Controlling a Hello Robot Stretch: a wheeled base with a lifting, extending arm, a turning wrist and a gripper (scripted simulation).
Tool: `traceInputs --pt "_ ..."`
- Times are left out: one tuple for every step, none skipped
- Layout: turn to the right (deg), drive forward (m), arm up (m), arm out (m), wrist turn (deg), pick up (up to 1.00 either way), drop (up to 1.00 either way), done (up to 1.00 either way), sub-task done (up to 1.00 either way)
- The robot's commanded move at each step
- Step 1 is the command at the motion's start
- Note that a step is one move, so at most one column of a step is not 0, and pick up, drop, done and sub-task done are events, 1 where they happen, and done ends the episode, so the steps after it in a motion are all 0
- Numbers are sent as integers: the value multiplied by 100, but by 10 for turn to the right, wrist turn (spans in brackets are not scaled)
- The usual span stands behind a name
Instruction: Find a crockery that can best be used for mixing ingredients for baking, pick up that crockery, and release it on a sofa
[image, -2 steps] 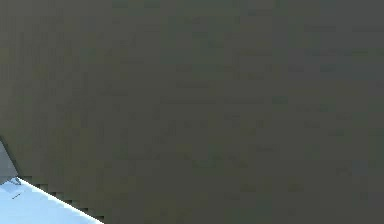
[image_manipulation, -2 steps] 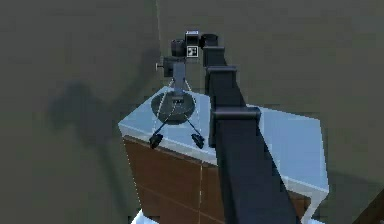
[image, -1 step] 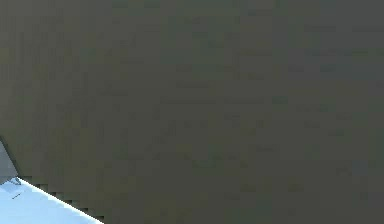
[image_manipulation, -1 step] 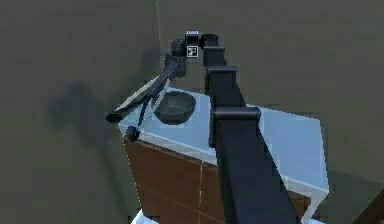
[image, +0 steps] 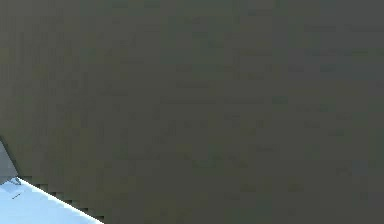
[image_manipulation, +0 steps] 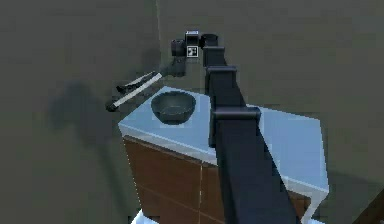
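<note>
Pincer (image_manipulation: 116, 95) holds nothing, fingertips (image_manipulation: 112, 102) against bare wall (image_manipulation: 60, 50); arm (image_manipulation: 240, 140) hides countertop (image_manipulation: 292, 140) beside dark bowl (image_manipulation: 172, 106).

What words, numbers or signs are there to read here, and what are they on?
None can be read.
The two small white squares at the dark square arm's end bear black marks, not letters.
The dark round bowl and the pale blue countertop carry no print.

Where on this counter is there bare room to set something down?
The countertop is bare from the arm out to its edge at the arm side view's right. A narrow bare strip runs between the bowl and the front edge. The left corner is crowded: the bowl sits there with the arm close beside it.
</note>
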Motion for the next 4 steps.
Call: traceInputs --pt "0 0 0 0 450 0 0 0 0" --pt "0 0 0 0 240 0 0 0 0" --pt "0 0 -16 0 0 0 0 0 0" --pt "0 0 0 0 0 100 0 0 0"
